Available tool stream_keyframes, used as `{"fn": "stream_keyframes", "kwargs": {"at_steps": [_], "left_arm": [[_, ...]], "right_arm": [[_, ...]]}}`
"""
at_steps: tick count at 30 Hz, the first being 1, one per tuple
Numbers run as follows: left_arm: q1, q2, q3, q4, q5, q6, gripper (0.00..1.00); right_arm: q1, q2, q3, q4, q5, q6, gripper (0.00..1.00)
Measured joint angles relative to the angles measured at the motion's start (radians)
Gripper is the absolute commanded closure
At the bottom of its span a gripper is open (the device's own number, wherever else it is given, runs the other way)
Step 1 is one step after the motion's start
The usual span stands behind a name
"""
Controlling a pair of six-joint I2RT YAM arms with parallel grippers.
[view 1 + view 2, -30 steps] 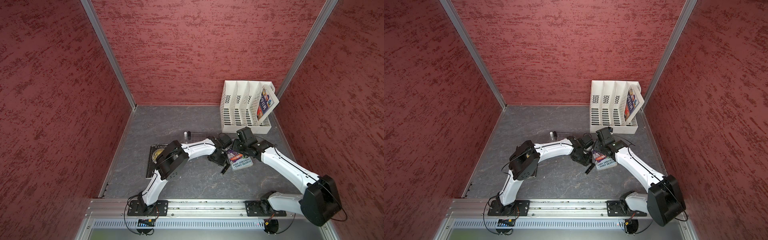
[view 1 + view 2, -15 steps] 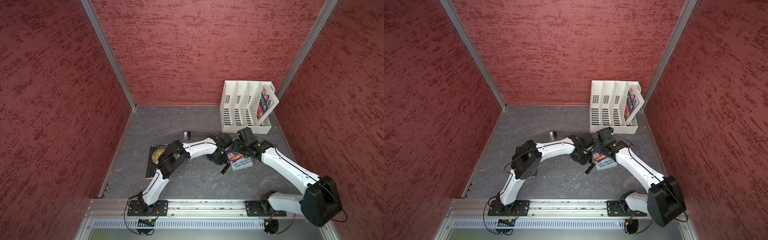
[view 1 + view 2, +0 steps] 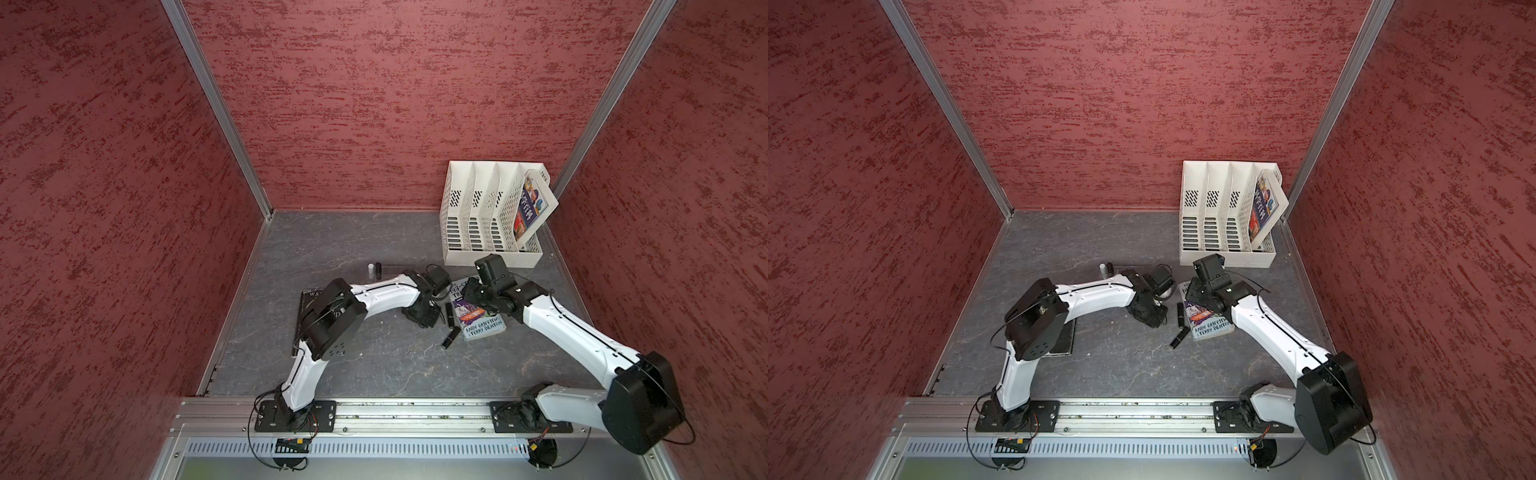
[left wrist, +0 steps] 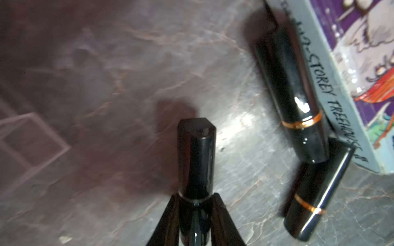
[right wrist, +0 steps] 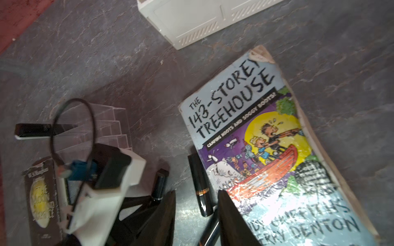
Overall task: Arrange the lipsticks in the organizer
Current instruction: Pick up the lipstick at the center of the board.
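On grey slate tabletop (image 3: 374, 365), inside red walls (image 3: 124, 208): left gripper (image 4: 196, 198), wider a second ago, now clamped on black lipstick (image 4: 196, 153); pick secured, next over to right gripper; right gripper (image 5: 196, 213) parted, empty, over another lipstick (image 5: 200, 185) against book (image 5: 266, 138).

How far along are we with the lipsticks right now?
Done: a white lipstick and a black lipstick appear to stand in end cells of the organizer. In hand: the left gripper is shut on a third lipstick. Left: two black lipsticks lie on the table beside the book, below the open right gripper. Roughly two of five placed.
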Motion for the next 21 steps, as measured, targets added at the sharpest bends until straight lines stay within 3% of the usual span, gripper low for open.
{"fn": "stream_keyframes", "kwargs": {"at_steps": [5, 8, 15, 21], "left_arm": [[0.171, -0.381, -0.329, 0.282, 0.14, 0.032, 0.8], [0.225, -0.544, -0.458, 0.468, 0.246, 0.058, 0.79], [0.262, -0.589, -0.545, 0.658, 0.433, 0.098, 0.8], [0.261, -0.589, -0.546, 0.708, 0.494, 0.102, 0.8]], "right_arm": [[-0.004, 0.013, 0.043, 0.044, -0.213, -0.008, 0.57], [0.006, 0.046, 0.111, 0.079, -0.345, -0.008, 0.53], [0.042, 0.1, 0.243, 0.116, -0.514, -0.013, 0.52], [0.08, 0.159, 0.298, 0.116, -0.551, -0.028, 0.57]]}}
